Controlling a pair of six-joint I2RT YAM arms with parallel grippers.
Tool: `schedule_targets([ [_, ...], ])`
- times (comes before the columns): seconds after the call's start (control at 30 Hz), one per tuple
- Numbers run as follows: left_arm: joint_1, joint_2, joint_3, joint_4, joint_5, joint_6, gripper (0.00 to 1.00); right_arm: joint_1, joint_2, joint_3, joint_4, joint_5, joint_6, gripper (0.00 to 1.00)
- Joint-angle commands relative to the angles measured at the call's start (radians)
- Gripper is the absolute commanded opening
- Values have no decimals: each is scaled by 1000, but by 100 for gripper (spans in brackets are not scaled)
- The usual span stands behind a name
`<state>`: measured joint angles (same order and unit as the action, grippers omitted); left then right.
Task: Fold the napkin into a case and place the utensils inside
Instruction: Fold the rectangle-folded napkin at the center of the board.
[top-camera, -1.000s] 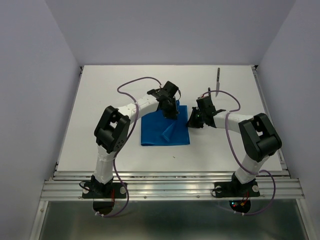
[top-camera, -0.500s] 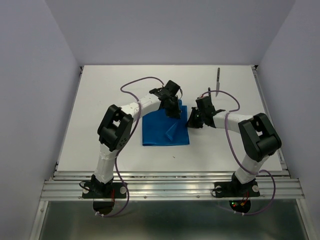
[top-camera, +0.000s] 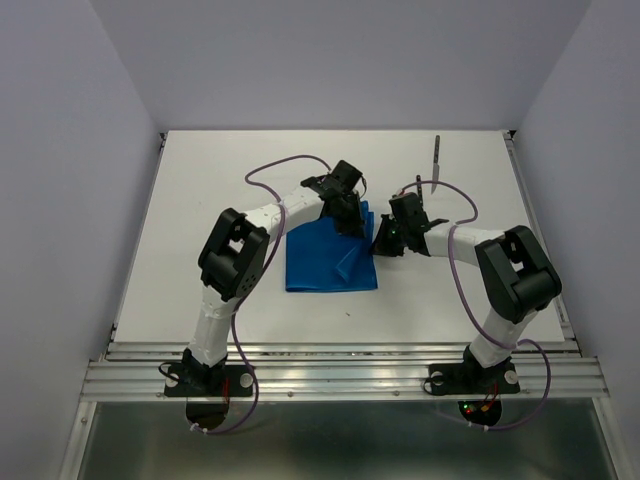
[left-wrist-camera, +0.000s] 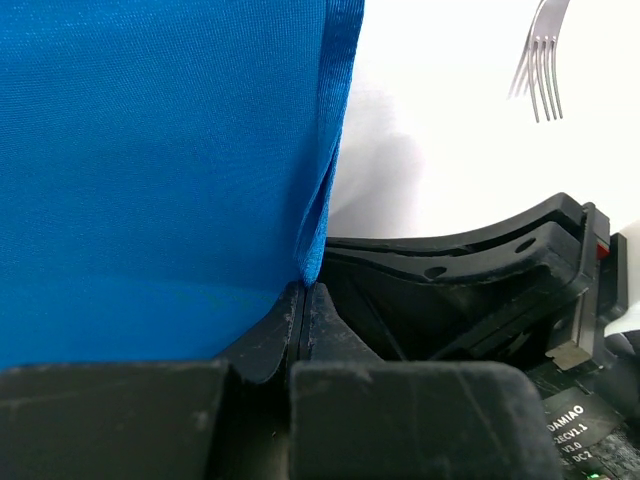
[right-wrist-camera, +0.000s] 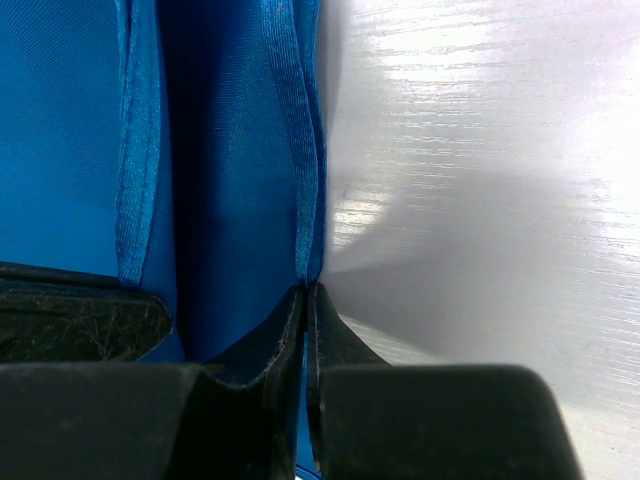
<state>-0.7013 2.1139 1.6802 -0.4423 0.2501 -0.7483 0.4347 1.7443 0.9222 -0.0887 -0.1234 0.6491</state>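
The napkin (top-camera: 318, 262) lies mid-worktop (top-camera: 200, 210). The left gripper (top-camera: 350, 222) is clamped on the hem partway along the napkin's right side, and the right gripper (top-camera: 379, 244) pinches the same right edge a little nearer. The fork (left-wrist-camera: 541, 62) lies off the cloth; the knife (top-camera: 436, 150) lies near the worktop's far right corner

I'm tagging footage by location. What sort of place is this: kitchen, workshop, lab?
Probably a robotics lab test cell: left arm and right arm bolted to a metal rail, a white table boxed in by plain walls, with a napkin and knife laid out.
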Motion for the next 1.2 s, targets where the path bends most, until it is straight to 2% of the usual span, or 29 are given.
schedule_targets([
  [0.0, -13, -6, 52, 20, 34, -13, 0, 19, 38, 9, -28, 25, -5, 5],
  [1.07, -20, 51, 110, 7, 18, -22, 0, 19, 24, -11, -28, 37, -3, 6],
  [1.17, -21, 43, 104, 10, 20, -23, 10, 19, 23, -11, -29, 42, -2, 6],
])
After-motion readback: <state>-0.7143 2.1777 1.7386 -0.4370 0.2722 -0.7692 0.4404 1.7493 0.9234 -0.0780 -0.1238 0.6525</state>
